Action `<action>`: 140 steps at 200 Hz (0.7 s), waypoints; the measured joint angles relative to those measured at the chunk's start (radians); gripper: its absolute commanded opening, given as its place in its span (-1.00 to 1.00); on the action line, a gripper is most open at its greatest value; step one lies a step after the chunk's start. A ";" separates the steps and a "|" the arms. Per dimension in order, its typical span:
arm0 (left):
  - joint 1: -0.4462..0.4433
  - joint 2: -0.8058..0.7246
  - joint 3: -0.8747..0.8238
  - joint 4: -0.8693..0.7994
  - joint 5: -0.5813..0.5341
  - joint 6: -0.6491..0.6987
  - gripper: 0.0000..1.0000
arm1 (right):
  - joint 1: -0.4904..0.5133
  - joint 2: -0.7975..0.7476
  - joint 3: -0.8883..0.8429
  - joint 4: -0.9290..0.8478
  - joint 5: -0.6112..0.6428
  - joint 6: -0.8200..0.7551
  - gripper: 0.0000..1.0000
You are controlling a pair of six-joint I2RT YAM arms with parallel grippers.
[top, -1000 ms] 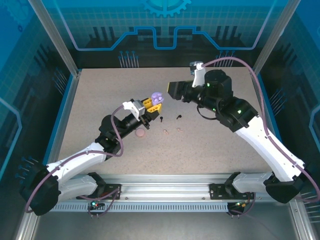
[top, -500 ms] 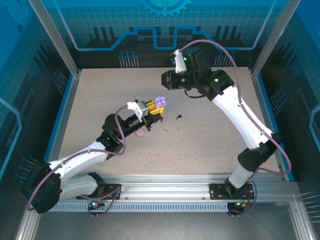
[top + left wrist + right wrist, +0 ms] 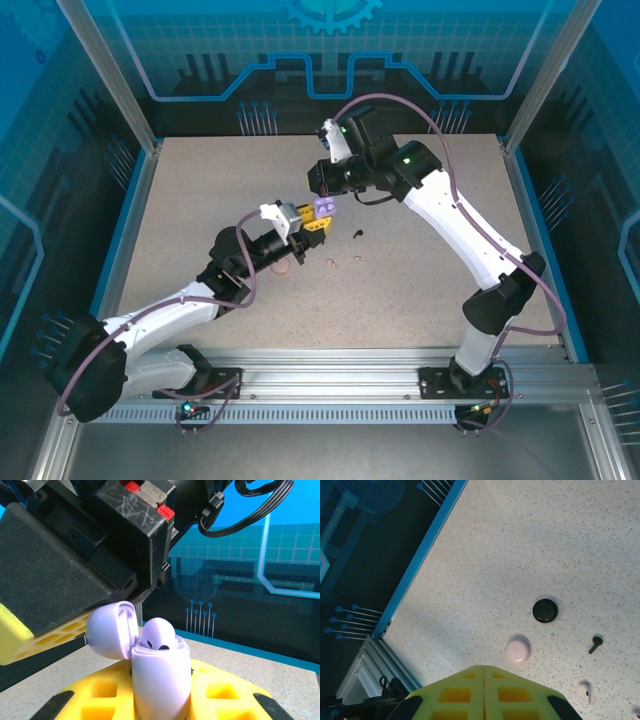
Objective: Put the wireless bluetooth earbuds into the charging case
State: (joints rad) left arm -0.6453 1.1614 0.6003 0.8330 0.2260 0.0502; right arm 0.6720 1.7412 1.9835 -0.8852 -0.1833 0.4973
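Left claw grips lilac case (lid open); right claw, closed empty, crowds it.

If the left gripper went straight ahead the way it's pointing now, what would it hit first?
Most likely the right gripper: it hangs just ahead, its shut yellow fingers by the open lid of the lilac charging case that the left gripper holds. The gap between them is hard to judge.
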 measured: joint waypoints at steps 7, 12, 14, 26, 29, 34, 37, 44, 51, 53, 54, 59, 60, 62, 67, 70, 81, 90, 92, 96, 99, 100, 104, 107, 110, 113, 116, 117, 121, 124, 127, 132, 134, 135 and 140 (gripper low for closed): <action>-0.003 0.000 0.000 -0.004 0.002 0.000 -1.00 | 0.000 -0.018 -0.024 0.008 0.003 0.000 -0.85; -0.006 0.000 0.000 -0.006 0.005 0.000 -1.00 | 0.000 -0.034 -0.041 0.013 0.006 0.001 -0.84; -0.006 0.000 0.000 -0.007 0.005 0.000 -1.00 | 0.000 -0.040 -0.048 0.014 0.007 0.002 -0.85; -0.008 0.001 0.000 -0.011 0.006 0.001 -1.00 | 0.000 -0.080 -0.085 0.026 0.011 0.007 -0.85; -0.007 0.001 0.000 -0.012 0.005 0.001 -1.00 | 0.000 -0.090 -0.094 0.025 0.011 0.007 -0.85; -0.006 0.001 0.000 -0.013 -0.001 0.001 -1.00 | 0.002 -0.109 -0.111 0.025 0.011 0.009 -0.85; -0.006 0.001 0.000 -0.013 -0.002 0.001 -1.00 | 0.003 -0.119 -0.119 0.023 0.011 0.011 -0.85; -0.005 0.001 0.000 -0.011 -0.009 0.001 -1.00 | 0.009 -0.142 -0.138 0.019 0.010 0.015 -0.85; -0.005 0.001 0.000 -0.010 -0.008 0.002 -1.00 | 0.014 -0.162 -0.154 0.025 0.015 0.019 -0.85; -0.006 0.001 0.000 -0.010 -0.008 0.002 -1.00 | 0.016 -0.168 -0.159 0.026 0.015 0.019 -0.85; -0.006 0.001 0.000 -0.011 -0.008 0.002 -1.00 | 0.016 -0.169 -0.160 0.026 0.015 0.019 -0.85; -0.007 0.001 0.000 -0.011 -0.008 0.002 -1.00 | 0.019 -0.183 -0.171 0.027 0.015 0.023 -0.85; -0.007 0.001 0.000 -0.011 -0.008 0.002 -1.00 | 0.019 -0.185 -0.172 0.027 0.016 0.023 -0.85; -0.007 0.001 0.000 -0.011 -0.008 0.002 -1.00 | 0.020 -0.188 -0.175 0.028 0.016 0.024 -0.85; -0.007 0.001 0.000 -0.011 -0.008 0.002 -1.00 | 0.022 -0.200 -0.185 0.033 0.018 0.027 -0.84; -0.007 0.001 0.000 -0.011 -0.008 0.002 -1.00 | 0.022 -0.206 -0.188 0.034 0.019 0.030 -0.84; -0.006 0.001 0.000 -0.012 -0.011 0.002 -1.00 | 0.024 -0.226 -0.206 0.041 0.026 0.037 -0.78; -0.006 0.001 0.000 -0.012 -0.012 0.002 -1.00 | 0.024 -0.240 -0.217 0.042 0.039 0.044 -0.70; -0.006 0.002 0.000 -0.012 -0.013 0.002 -1.00 | 0.024 -0.243 -0.219 0.042 0.043 0.048 -0.68; -0.006 0.002 0.000 -0.012 -0.013 0.001 -1.00 | 0.024 -0.249 -0.225 0.042 0.049 0.047 -0.65; -0.006 0.003 0.000 -0.011 -0.014 0.001 -1.00 | 0.023 -0.255 -0.229 0.044 0.055 0.055 -0.62; -0.006 0.003 0.000 -0.011 -0.014 0.001 -1.00 | 0.023 -0.256 -0.230 0.044 0.056 0.054 -0.61; -0.006 0.003 0.000 -0.011 -0.018 0.001 -1.00 | 0.023 -0.262 -0.236 0.045 0.062 0.057 -0.57; -0.006 0.003 0.000 -0.011 -0.020 0.001 -1.00 | 0.022 -0.267 -0.240 0.045 0.069 0.059 -0.56; -0.006 0.003 0.000 -0.011 -0.021 0.001 -1.00 | 0.021 -0.272 -0.244 0.046 0.072 0.062 -0.55; -0.006 0.003 0.000 -0.011 -0.022 0.001 -1.00 | 0.021 -0.278 -0.249 0.047 0.078 0.067 -0.55; -0.006 0.003 0.000 -0.011 -0.023 0.001 -1.00 | 0.020 -0.283 -0.253 0.048 0.080 0.068 -0.54; -0.006 0.003 0.000 -0.011 -0.023 0.001 -1.00 | 0.019 -0.285 -0.253 0.048 0.082 0.069 -0.54; -0.006 0.004 0.000 -0.011 -0.024 0.001 -1.00 | 0.017 -0.291 -0.257 0.048 0.087 0.071 -0.54; -0.006 0.004 0.000 -0.011 -0.026 0.001 -1.00 | 0.015 -0.296 -0.259 0.048 0.091 0.075 -0.54; -0.006 0.004 0.000 -0.011 -0.027 0.001 -1.00 | 0.014 -0.300 -0.260 0.049 0.095 0.078 -0.54; -0.006 0.004 0.000 -0.011 -0.027 0.001 -1.00 | 0.011 -0.307 -0.262 0.051 0.099 0.080 -0.52; -0.006 0.004 0.000 -0.011 -0.028 0.001 -1.00 | 0.010 -0.310 -0.263 0.052 0.101 0.081 -0.52; -0.006 0.004 0.000 -0.011 -0.028 0.001 -1.00 | 0.009 -0.311 -0.263 0.052 0.101 0.082 -0.51; -0.006 0.005 0.000 -0.011 -0.028 0.001 -1.00 | 0.006 -0.317 -0.263 0.053 0.106 0.083 -0.49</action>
State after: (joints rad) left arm -0.6510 1.1660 0.6003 0.8215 0.1982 0.0509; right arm 0.6777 1.4239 1.7203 -0.8318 -0.0772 0.5804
